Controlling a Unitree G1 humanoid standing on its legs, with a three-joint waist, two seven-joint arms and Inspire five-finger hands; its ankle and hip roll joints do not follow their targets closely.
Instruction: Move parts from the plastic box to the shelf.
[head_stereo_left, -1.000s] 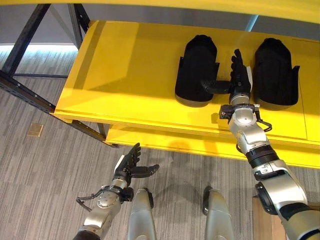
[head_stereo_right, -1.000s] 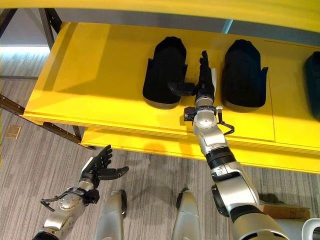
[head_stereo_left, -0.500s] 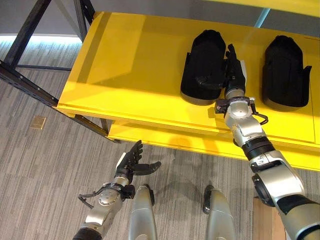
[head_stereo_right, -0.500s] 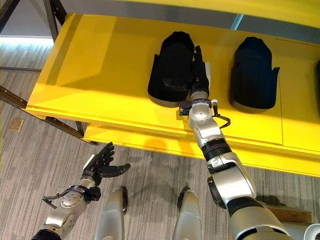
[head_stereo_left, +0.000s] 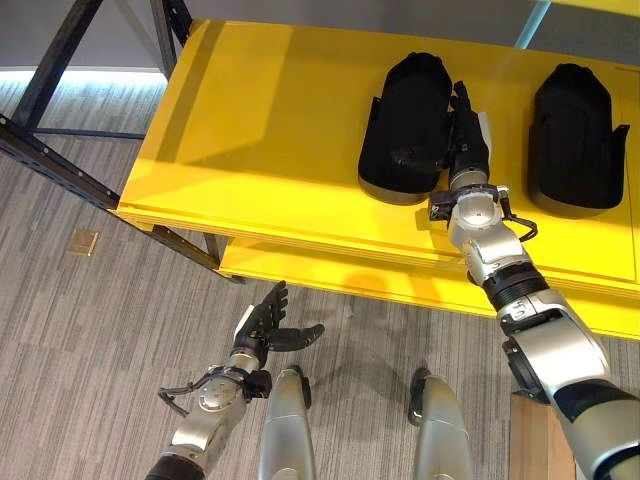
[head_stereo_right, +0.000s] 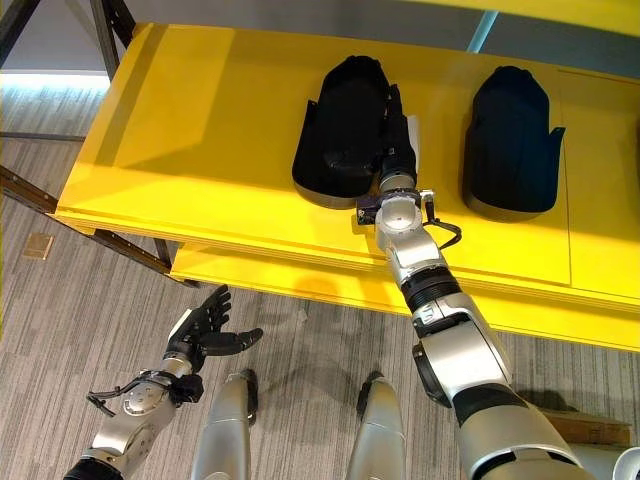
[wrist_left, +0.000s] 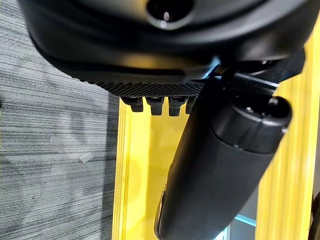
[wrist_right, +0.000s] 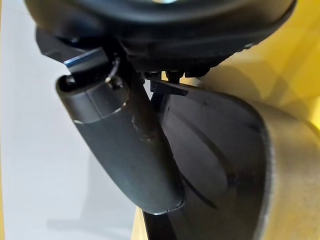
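Two black moulded parts lie on the yellow shelf (head_stereo_left: 260, 130): one near the middle (head_stereo_left: 405, 120), the other further right (head_stereo_left: 575, 135). My right hand (head_stereo_left: 467, 140) rests on the shelf between them. Its straight fingers lie along the right side of the middle part, and the thumb reaches onto that part's near end. In the right wrist view the thumb (wrist_right: 125, 150) lies against the part's black shell (wrist_right: 225, 165). My left hand (head_stereo_left: 262, 330) hangs low over the carpet in front of the shelf, open and holding nothing.
A lower yellow shelf edge (head_stereo_left: 330, 285) juts out under the upper board. Dark metal frame bars (head_stereo_left: 60, 160) run at the left. A small brass plate (head_stereo_left: 83, 241) sits in the grey carpet. A wooden edge (head_stereo_left: 530, 440) shows at the lower right.
My right hand has moved left from the gap between the two parts and now lies against the middle part. The camera has shifted a little. The left hand has stayed put.
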